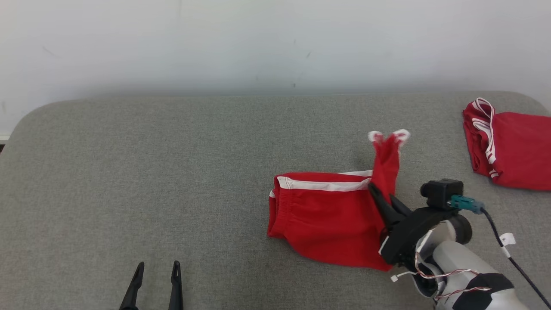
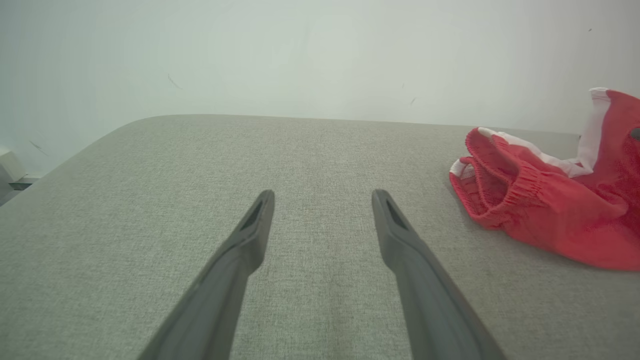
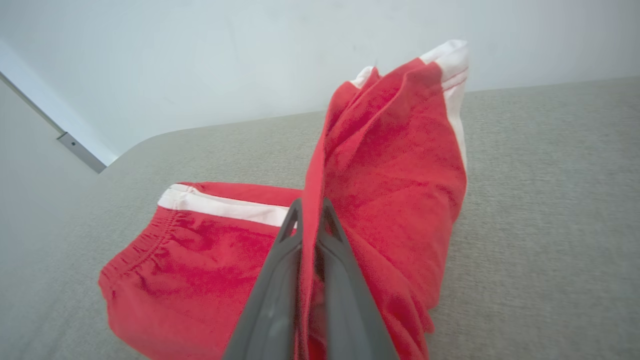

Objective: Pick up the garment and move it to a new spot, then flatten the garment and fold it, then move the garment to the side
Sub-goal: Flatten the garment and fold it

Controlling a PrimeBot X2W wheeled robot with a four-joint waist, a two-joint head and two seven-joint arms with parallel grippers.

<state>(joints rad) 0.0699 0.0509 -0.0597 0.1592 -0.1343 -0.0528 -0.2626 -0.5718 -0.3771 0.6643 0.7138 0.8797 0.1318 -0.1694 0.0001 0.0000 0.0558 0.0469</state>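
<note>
Garment: red fabric shorts with white side stripes and a gathered waistband (image 1: 327, 215) are seen on the right half of the surface. The body lies neatly doubled on the cloth top, and one part is drawn up into a peak with two white-trimmed corners at its tip.
Right gripper: the two long dark fingers of the right gripper (image 1: 381, 191) are pressed together on a fold of the red cloth, where the raised part meets the body of the shorts.
Left gripper: the fingers of the left gripper (image 1: 157, 265) are held wide apart with nothing between them, low over the surface near its front edge and well apart from the shorts.
Done: a grasp on the garment is judged to be made. Only one part is lifted, and most of the cloth rests on the surface.
Remaining: the rest of the fold and the setting aside are judged not yet done.
Surface: a grey woven-fabric table top with rounded far corners (image 1: 172, 172) is shown.
Other cloth: a second red garment with white stripes, folded (image 1: 512, 146), is placed at the far right edge, well apart from the gripped shorts.
Room: a plain white wall with a few faint marks (image 1: 258, 43) is seen behind the surface.
</note>
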